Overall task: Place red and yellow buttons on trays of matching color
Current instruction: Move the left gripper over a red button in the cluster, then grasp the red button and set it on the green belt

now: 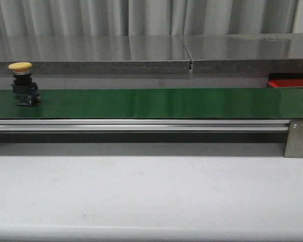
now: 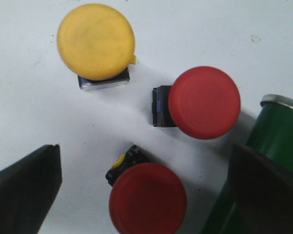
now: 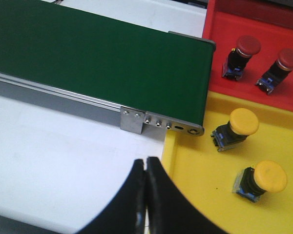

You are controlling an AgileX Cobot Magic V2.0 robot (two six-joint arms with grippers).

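A yellow button (image 1: 20,75) stands upright on the green belt (image 1: 156,103) near its left end. The left hand (image 2: 146,190) spreads wide over two red buttons (image 2: 204,102) and a yellow one on the white tabletop (image 2: 29,117). The right hand (image 3: 145,195) is pressed closed and empty beside the yellow tray (image 3: 195,195) and red tray (image 3: 219,53), each holding two matching buttons.

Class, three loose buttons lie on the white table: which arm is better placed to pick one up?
Left. Its jaws stand open directly over the yellow button and two red buttons; the right arm's jaws are shut, beside the belt end, red tray and yellow tray.

Left fingers (image 2: 24,183) black, flat, matte; right fingers (image 3: 161,195) black, curved.
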